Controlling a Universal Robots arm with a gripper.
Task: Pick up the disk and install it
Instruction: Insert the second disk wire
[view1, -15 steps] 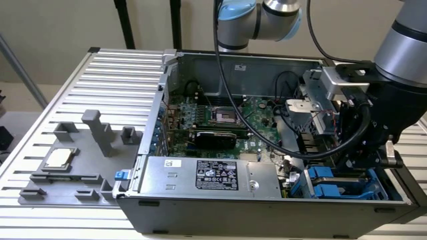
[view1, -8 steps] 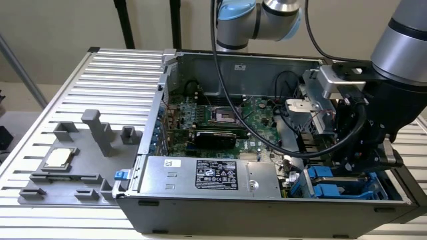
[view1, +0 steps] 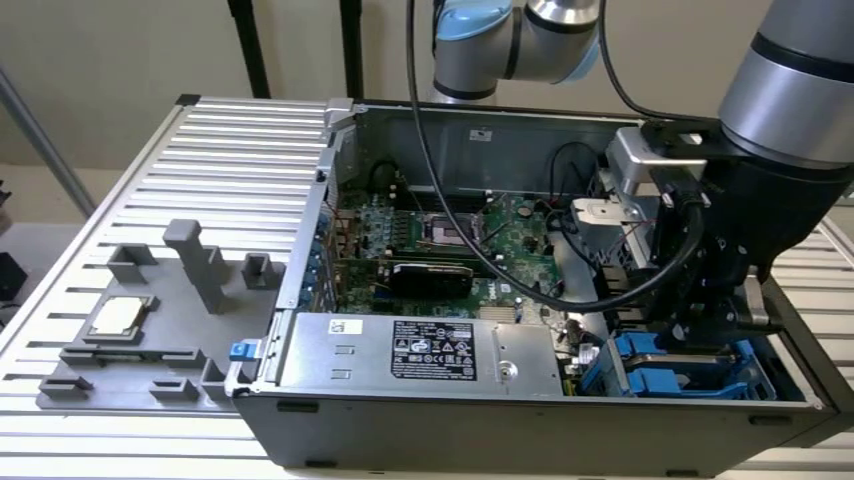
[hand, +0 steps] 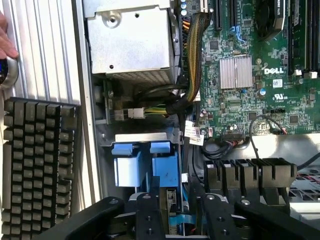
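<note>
The disk (hand: 166, 172) stands edge-on in the drive bay at the corner of the open computer case (view1: 320, 250); its blue carrier and tab face the wrist camera. A second, paler blue carrier (hand: 127, 170) sits beside it. My gripper (hand: 176, 207) hangs directly over the disk with its black fingers (hand: 150, 210) spread apart on either side of the thin edge, with a gap showing. In the exterior view the gripper (view1: 697, 338) reaches down into the blue bay (view1: 667, 378) at that view's right.
A silver power supply (view1: 427, 350) with a black label lies along the case's front. The motherboard (hand: 250, 75) and cables (hand: 192, 55) are close by. A small CPU chip (view1: 118, 315) rests on the grey fixture. A keyboard (hand: 35, 165) and a person's hand (hand: 5, 40) are outside the case.
</note>
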